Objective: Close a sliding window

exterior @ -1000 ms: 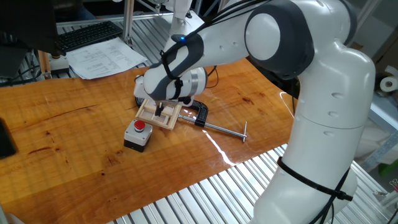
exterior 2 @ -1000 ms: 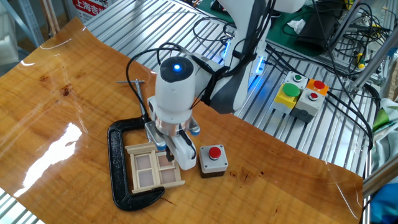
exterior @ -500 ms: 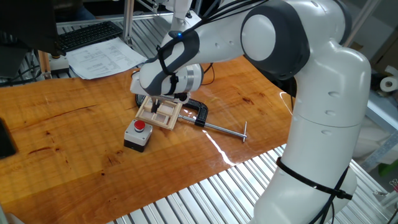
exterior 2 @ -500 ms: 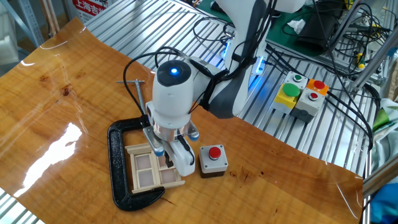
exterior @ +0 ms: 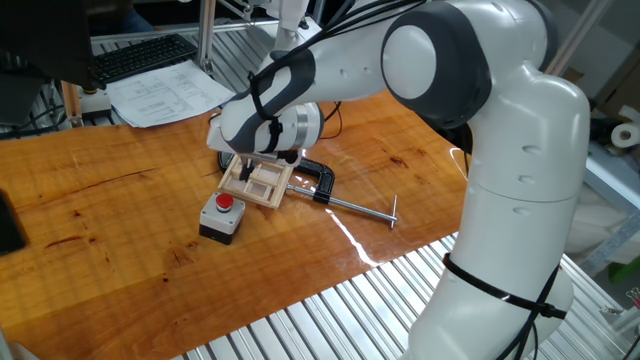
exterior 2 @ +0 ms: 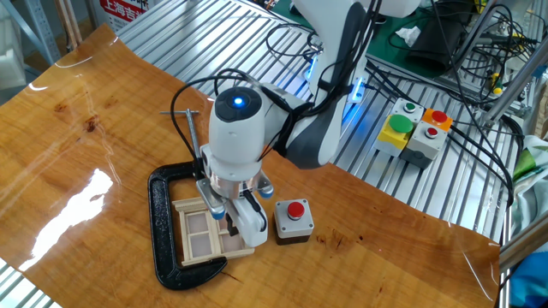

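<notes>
Pincer [exterior 2: 233,224] down on sliding window [exterior 2: 205,235], directly beneath it; pressed together.

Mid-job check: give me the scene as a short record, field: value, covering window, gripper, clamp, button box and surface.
window: pale wooden frame, flat on the table, four panes showing
gripper: down on the window's side nearest the button box; fingers shut
clamp: black C-clamp around the window, screw rod pointing away
button box: grey, red button, beside the window, untouched
surface: glossy wooden tabletop
</notes>
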